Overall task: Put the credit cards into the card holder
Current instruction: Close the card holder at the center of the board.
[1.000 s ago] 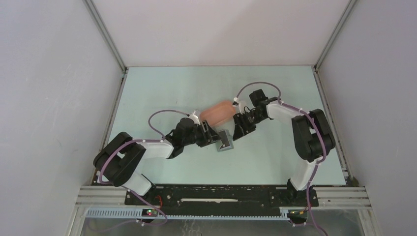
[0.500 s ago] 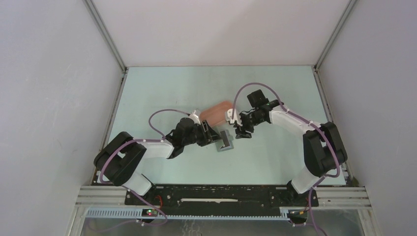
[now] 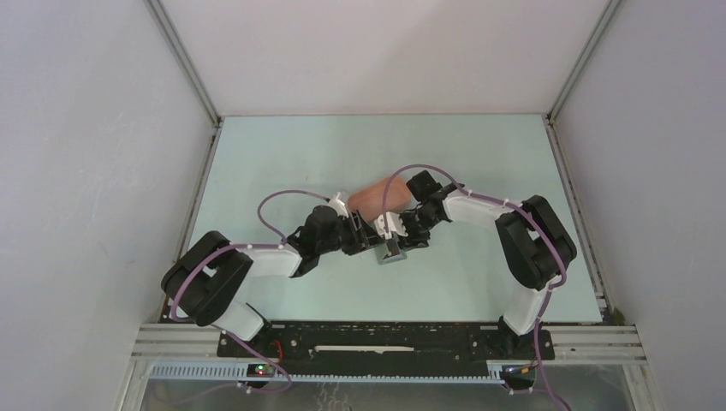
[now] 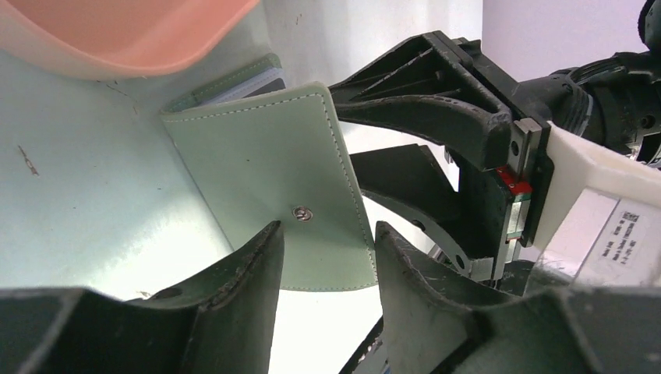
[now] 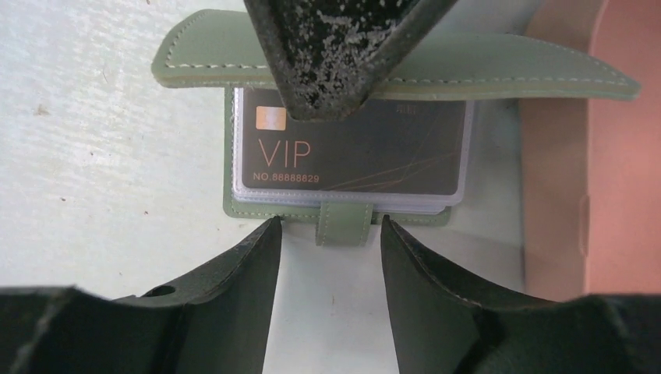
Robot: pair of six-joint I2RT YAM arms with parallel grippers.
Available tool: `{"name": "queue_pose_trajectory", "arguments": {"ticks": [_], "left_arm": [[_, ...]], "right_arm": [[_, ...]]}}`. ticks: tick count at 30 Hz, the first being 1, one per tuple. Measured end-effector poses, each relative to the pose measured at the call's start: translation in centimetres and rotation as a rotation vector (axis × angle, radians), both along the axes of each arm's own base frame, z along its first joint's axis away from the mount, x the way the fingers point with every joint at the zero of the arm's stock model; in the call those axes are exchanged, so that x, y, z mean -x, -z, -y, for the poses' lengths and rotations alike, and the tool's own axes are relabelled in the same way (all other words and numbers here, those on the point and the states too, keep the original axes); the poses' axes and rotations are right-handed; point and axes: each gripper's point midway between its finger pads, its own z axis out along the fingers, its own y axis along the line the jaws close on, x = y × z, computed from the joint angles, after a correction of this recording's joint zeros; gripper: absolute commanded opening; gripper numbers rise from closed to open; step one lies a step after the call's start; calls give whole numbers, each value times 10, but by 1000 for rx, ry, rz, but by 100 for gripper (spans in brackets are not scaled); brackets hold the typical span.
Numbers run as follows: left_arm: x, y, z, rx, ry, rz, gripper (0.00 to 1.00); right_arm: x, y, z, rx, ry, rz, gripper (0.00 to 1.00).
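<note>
Since half a second ago the right arm [image 3: 479, 208] has swung in from beside the tray, and its claw now hangs right over the holder. The left side hasn't budged.

On the left, the left claw [image 4: 327, 234] has the holder's [image 4: 265, 156] snap flap sitting between its fingers, propping the cover up. I honestly can't tell if it's really pinching it or the flap is just resting there. The holder lies open on the table in the middle, close to the tray, with a dark VIP card [image 5: 351, 156] already in its clear sleeve. The right claw [image 5: 330, 234] is spread wide with nothing in it, its fingers either side of the little tab. The pink tray [image 5: 616, 156] is just beyond the holder. No loose cards in sight.

What worries me is how crowded it is. A left finger pokes right across the flap, so if the right claw drops it could clip that finger or shove the holder. If the flap slips free, it folds over the sleeve.
</note>
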Motion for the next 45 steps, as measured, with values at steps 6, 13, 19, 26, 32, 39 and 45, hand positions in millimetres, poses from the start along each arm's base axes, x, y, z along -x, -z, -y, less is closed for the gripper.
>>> {"name": "queue_pose_trajectory", "arguments": {"ticks": [6, 13, 19, 26, 32, 39, 45], "left_arm": [[2, 2, -2, -5, 3, 2, 50], [7, 2, -6, -1, 2, 7, 47], [12, 2, -11, 1, -2, 13, 46], [14, 4, -13, -2, -4, 11, 45], [15, 4, -13, -3, -3, 11, 43], [18, 7, -11, -11, 10, 3, 39], [12, 9, -2, -31, 33, -12, 38]], "right_arm": [[-3, 1, -5, 16, -6, 24, 51], [-6, 0, -12, 24, -17, 39, 32], [-4, -3, -14, 16, -20, 34, 19], [6, -20, -12, -52, -7, 3, 19], [4, -29, -9, -89, 54, -39, 21], [0, -29, -7, -79, 166, -81, 28], [-8, -27, 1, -59, 286, -114, 30]]}}
